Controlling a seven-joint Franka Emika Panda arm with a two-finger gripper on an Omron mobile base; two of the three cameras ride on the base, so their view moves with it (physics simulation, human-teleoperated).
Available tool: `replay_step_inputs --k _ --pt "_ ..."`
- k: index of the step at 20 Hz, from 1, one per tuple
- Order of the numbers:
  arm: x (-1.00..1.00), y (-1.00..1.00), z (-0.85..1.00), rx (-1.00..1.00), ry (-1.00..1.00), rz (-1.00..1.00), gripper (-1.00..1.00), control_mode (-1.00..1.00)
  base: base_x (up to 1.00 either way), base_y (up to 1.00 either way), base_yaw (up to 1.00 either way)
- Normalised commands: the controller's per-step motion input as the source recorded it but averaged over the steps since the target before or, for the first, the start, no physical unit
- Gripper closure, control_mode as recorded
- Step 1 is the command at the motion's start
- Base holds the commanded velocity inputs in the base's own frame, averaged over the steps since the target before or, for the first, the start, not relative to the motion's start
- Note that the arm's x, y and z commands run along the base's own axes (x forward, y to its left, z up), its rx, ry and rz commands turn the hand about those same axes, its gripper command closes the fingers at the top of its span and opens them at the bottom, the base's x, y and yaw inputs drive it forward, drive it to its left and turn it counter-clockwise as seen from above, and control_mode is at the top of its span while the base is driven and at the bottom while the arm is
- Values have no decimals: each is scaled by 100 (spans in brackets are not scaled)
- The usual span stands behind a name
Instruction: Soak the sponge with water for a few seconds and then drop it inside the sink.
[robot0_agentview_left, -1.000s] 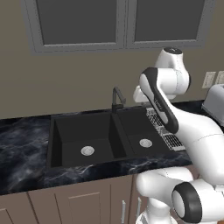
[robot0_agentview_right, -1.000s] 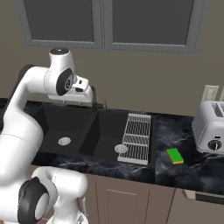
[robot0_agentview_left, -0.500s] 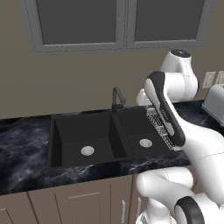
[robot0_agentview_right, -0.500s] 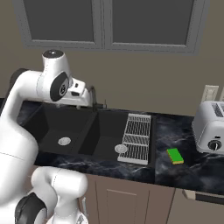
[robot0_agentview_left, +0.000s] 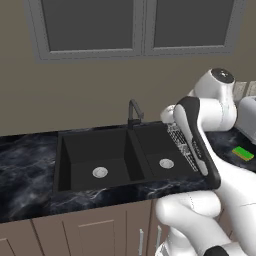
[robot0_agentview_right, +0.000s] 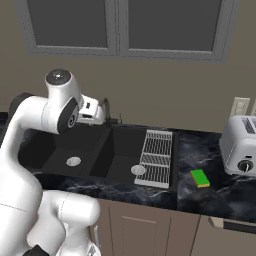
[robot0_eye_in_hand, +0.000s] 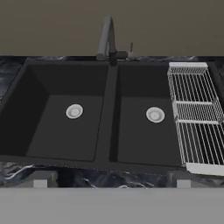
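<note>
The dark marbled stone table (robot0_agentview_right: 210, 197) runs under a grey-framed window (robot0_agentview_left: 135, 27) and carries everything here. Set into it is the large matte black double-basin sink (robot0_eye_in_hand: 57, 144), with a round silver drain (robot0_eye_in_hand: 74, 111) in its left basin and a second silver drain (robot0_eye_in_hand: 155, 114) in its right basin as the hand view shows them. A dark angular faucet (robot0_eye_in_hand: 106, 39) stands at the back rim, above the divider between the two basins. A white metal wire drying rack (robot0_eye_in_hand: 192, 118) lies over the right side of the right basin, its outer edge resting on the sink's rim. In the right base view, a silver toaster (robot0_agentview_right: 241, 150) sits on the table well to the right of the sink. The small flat green sponge with a yellow layer (robot0_agentview_right: 200, 178) lies flat on the table between the rack and the toaster, outside the sink and apart from both. The claw (robot0_eye_in_hand: 111, 183) hangs above the sink's front edge, its two light grey fingertips (robot0_eye_in_hand: 40, 183) spread wide apart with nothing between them.
</note>
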Motion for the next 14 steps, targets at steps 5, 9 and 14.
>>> replay_step_inputs --k 5,9,14 --pt "0 -4 -2 3 -23 1 -100 -100 0 0 0" --pt "0 0 0 1 -24 0 -100 -100 0 0 0" --pt "6 0 0 1 -22 1 -100 -100 0 0 0"
